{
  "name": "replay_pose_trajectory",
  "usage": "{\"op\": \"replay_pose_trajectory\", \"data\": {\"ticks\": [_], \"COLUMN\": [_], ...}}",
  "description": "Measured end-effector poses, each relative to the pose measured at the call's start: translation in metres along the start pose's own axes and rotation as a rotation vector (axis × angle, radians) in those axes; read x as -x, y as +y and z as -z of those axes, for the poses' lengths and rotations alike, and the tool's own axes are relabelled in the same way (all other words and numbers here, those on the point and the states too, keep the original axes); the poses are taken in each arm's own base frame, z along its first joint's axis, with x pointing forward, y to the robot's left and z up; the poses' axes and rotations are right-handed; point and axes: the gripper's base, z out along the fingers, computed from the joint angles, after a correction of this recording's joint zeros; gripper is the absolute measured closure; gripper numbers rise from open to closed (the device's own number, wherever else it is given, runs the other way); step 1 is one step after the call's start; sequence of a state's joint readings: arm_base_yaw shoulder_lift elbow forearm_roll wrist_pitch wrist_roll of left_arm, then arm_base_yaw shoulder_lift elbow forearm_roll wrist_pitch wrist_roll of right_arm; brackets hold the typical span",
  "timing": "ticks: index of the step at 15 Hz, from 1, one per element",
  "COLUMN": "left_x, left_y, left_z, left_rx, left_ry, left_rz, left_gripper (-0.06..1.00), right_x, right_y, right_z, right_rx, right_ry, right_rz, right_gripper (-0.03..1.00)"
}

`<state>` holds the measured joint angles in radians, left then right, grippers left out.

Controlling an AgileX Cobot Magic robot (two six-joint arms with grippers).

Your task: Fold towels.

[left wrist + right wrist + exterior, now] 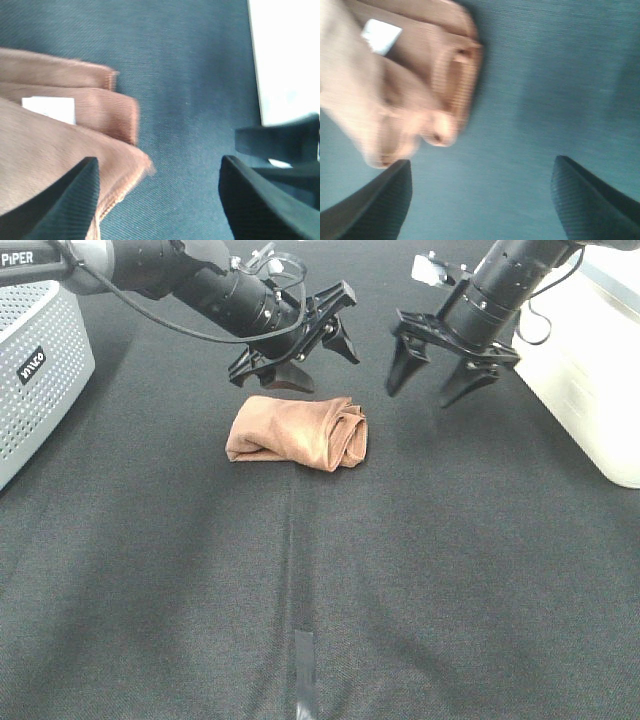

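The towel (298, 433) lies as a folded bundle near the centre of the dark table (450, 570) (white tag (48, 108) exposed between its layers). Left gripper (297, 362): positioned over the towel's far edge, fingers spread, grasping nothing. Right gripper (420, 392): to the towel's right, clear of it, fingers spread, empty.

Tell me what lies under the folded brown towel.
The towel lies directly on the dark fabric-covered table; nothing else shows around its edges. A white tag peeks out between its layers. Anything beneath the folds is covered and cannot be seen.
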<state>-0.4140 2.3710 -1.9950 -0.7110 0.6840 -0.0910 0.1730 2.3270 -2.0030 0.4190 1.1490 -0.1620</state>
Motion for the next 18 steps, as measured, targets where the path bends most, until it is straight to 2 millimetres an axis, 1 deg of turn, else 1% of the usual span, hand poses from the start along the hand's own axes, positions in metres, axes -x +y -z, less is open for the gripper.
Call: {"op": "replay_pose_trajectory", "data": {"ticks": [1, 3, 5, 6, 8, 9, 10, 11, 12, 13, 14, 16, 18], "left_x": [0.009, 0.035, 0.059, 0.075, 0.088, 0.092, 0.094, 0.094, 0.095, 0.095, 0.094, 0.094, 0.094], "left_y": [0.003, 0.015, 0.033, 0.052, 0.075, 0.084, 0.090, 0.092, 0.094, 0.094, 0.094, 0.094, 0.094], "left_z": [0.007, 0.033, 0.062, 0.081, 0.097, 0.103, 0.107, 0.108, 0.109, 0.109, 0.109, 0.109, 0.109], "left_rx": [0.002, 0.019, 0.054, 0.080, 0.110, 0.119, 0.126, 0.128, 0.132, 0.132, 0.135, 0.136, 0.136], "left_ry": [-0.024, -0.103, -0.176, -0.221, -0.249, -0.258, -0.255, -0.251, -0.247, -0.247, -0.245, -0.240, -0.236], "left_rz": [-0.026, -0.043, -0.041, -0.019, 0.015, 0.030, 0.041, 0.046, 0.046, 0.046, 0.043, 0.043, 0.043], "left_gripper": [0.29, 0.29, 0.29, 0.29, 0.29, 0.29, 0.29, 0.29, 0.29, 0.29, 0.29, 0.29, 0.29], "right_x": [0.001, 0.003, 0.003, 0.000, -0.002, -0.003, -0.004, -0.003, -0.001, -0.001, 0.001, 0.005, 0.012], "right_y": [0.004, 0.017, 0.041, 0.063, 0.096, 0.106, 0.112, 0.110, 0.098, 0.098, 0.088, 0.063, 0.034], "right_z": [0.000, 0.000, -0.004, -0.011, -0.023, -0.031, -0.039, -0.053, -0.073, -0.073, -0.083, -0.091, -0.082], "right_rx": [0.039, 0.159, 0.253, 0.291, 0.337, 0.366, 0.393, 0.396, 0.381, 0.381, 0.366, 0.346, 0.327], "right_ry": [-0.006, -0.026, -0.035, -0.028, -0.039, -0.043, -0.037, -0.029, -0.022, -0.022, -0.021, -0.026, -0.073], "right_rz": [-0.012, -0.022, 0.038, 0.090, 0.146, 0.163, 0.164, 0.162, 0.151, 0.151, 0.136, 0.089, 0.036], "right_gripper": [0.24, 0.24, 0.24, 0.24, 0.24, 0.24, 0.24, 0.24, 0.24, 0.24, 0.24, 0.24, 0.24]}}
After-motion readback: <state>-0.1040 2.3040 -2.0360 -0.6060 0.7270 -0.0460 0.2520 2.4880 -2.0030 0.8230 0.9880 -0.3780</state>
